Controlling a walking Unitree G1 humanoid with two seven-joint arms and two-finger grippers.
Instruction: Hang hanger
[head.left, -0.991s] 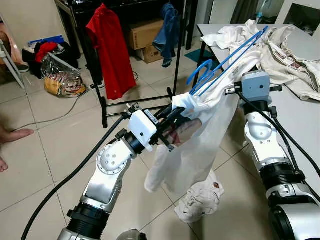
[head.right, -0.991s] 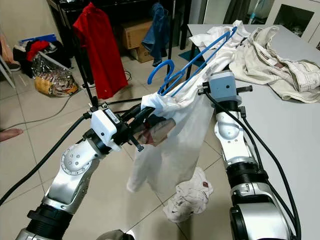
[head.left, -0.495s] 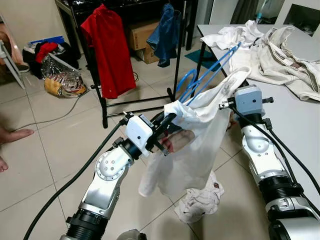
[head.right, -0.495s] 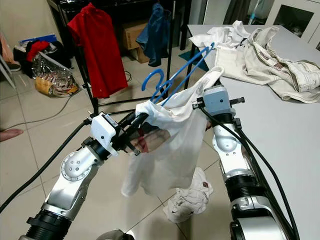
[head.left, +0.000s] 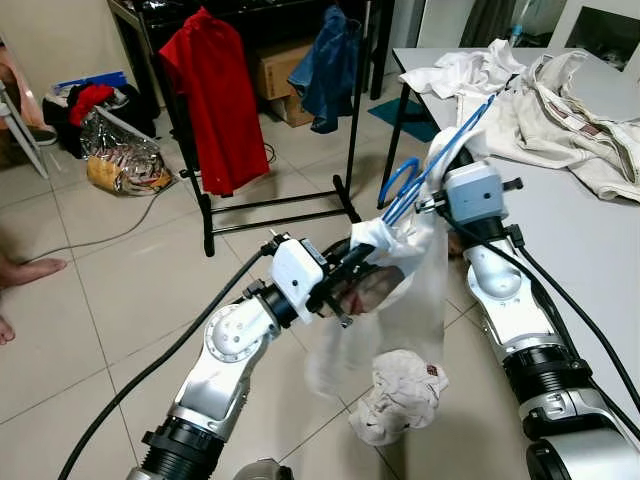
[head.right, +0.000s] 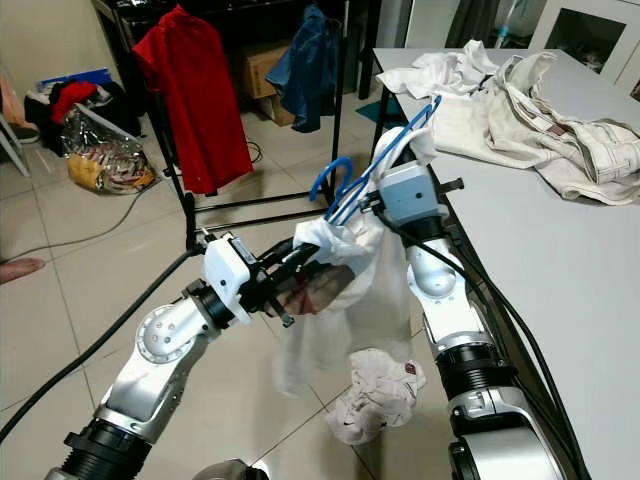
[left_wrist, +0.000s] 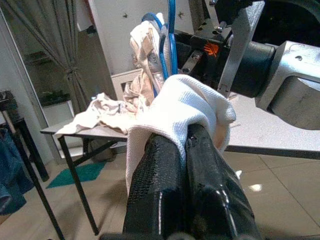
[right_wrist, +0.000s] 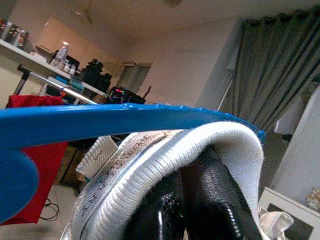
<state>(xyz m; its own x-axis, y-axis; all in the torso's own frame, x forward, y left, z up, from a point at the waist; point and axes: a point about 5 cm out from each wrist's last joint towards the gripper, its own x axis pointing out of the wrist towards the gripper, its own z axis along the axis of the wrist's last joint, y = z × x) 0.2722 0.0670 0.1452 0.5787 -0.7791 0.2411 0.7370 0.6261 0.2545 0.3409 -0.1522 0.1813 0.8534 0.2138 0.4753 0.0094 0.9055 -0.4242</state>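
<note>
At frame centre, the left gripper (head.left: 372, 252) pinches a limp white cloth shirt (head.left: 400, 300); the right gripper (head.right: 425, 128) clamps shirt fabric beside the light, stiff blue plastic hanger (head.left: 420, 180), best held near its hook.

We see a red shirt (head.left: 210, 95) on the rack (head.left: 205, 190), and clothes (head.left: 560, 100) piled at the table's (head.left: 600, 230) far edge.

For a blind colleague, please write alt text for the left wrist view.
The left tool, its two black fingers closed together, pinches a fold of white cloth. Behind it stands a blue hanger beside the robot's right arm, with a clothes-strewn table further back.
</note>
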